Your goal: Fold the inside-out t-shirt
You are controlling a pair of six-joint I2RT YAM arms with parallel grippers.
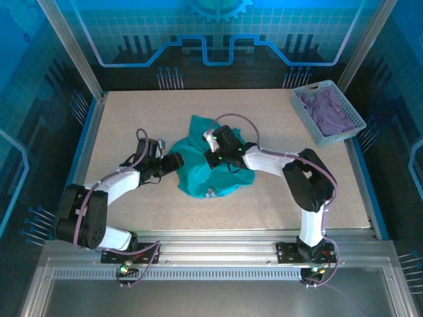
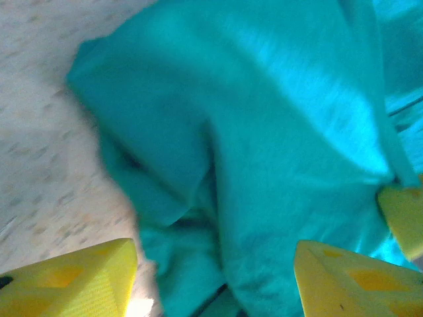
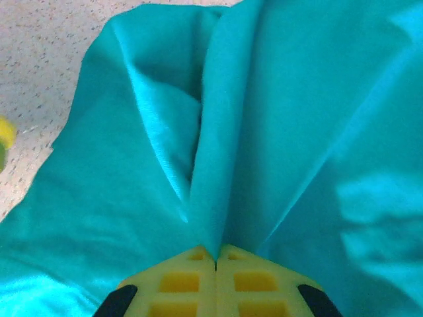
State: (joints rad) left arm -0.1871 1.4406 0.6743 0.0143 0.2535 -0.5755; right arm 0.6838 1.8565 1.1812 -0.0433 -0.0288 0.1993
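Note:
The inside-out t-shirt [image 1: 198,173] lies crumpled in a teal-green heap at the middle of the table. My right gripper [image 1: 213,146] sits on top of the heap, and in the right wrist view its yellow jaws are shut [image 3: 216,259] on a raised fold of the t-shirt [image 3: 218,152]. My left gripper [image 1: 176,160] is at the heap's left edge. In the left wrist view its yellow fingers [image 2: 73,281] stand apart, open, with the shirt's folds [image 2: 264,165] between and ahead of them, not pinched.
A blue-grey basket [image 1: 310,125] holding purple cloth [image 1: 327,109] stands at the back right corner. Bare speckled tabletop [image 1: 132,119] surrounds the heap, bounded by metal rails. Both arms reach inward from the near edge.

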